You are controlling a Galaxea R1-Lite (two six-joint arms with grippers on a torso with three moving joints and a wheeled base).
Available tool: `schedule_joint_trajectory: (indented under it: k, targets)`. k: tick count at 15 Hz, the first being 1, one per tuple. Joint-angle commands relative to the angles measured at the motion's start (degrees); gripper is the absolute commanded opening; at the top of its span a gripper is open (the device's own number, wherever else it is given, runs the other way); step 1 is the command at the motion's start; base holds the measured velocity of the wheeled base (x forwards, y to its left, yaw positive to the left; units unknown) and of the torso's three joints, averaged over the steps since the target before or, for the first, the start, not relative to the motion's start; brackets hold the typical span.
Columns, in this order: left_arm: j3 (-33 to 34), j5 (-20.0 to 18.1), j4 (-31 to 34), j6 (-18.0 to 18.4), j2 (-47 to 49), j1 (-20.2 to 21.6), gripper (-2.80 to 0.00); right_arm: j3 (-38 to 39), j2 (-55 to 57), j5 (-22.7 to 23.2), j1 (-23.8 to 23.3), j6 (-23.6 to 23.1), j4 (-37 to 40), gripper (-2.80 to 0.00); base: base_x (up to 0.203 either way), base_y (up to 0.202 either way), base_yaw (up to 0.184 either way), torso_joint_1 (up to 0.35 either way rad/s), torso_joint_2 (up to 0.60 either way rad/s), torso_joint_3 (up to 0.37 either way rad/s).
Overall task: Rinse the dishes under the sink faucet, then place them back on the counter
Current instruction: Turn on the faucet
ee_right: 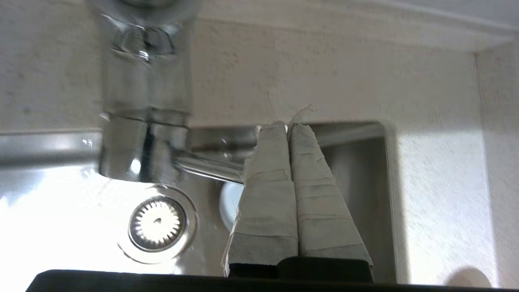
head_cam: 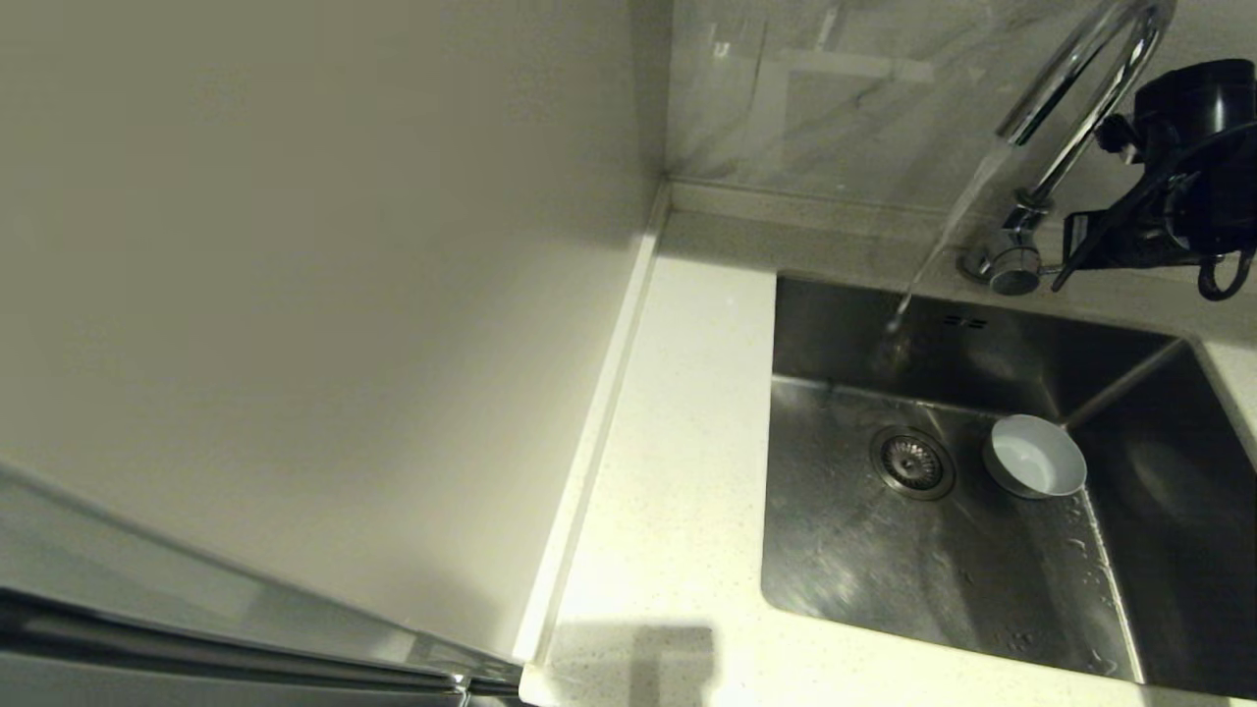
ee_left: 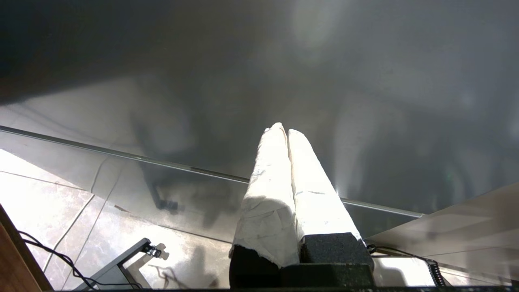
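Note:
A pale grey-blue bowl (head_cam: 1036, 457) stands upright in the steel sink (head_cam: 884, 570), just right of the round drain strainer (head_cam: 912, 462); in the right wrist view the bowl (ee_right: 230, 202) is half hidden behind my fingers. Water runs from the chrome faucet (head_cam: 1070, 88) into the basin's back. At the faucet's base, my right gripper (ee_right: 288, 125) is shut with nothing between its fingers, and the thin lever (ee_right: 211, 168) ends against its side. Down beside a dark steel panel, my left gripper (ee_left: 284, 130) is shut and empty. The pink and white bowls are out of view.
The cream counter (head_cam: 678, 442) runs along the sink's left side and front. A beige wall panel (head_cam: 295, 295) rises on the left and a marbled backsplash (head_cam: 835, 98) behind. Two overflow slots (head_cam: 965, 321) mark the sink's back wall. A steel appliance edge (head_cam: 196, 628) shows bottom left.

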Motion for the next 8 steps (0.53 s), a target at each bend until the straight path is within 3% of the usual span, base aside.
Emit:
schedule_joint_trajectory:
  k: [1, 8]
  targets:
    - [0.0, 0.0, 0.0, 0.0, -0.2, 0.0, -2.8, 0.0, -0.8, -0.1, 0.0, 0.0, 0.2, -2.8, 0.0, 0.0, 0.0, 0.0, 0.0, 0.0]
    - [0.0, 0.0, 0.0, 0.0, -0.2, 0.0, -2.8, 0.0, -2.2, -0.1, -0.3, 1.7, 0.1, -2.8, 0.0, 0.0, 0.0, 0.0, 0.0, 0.0]
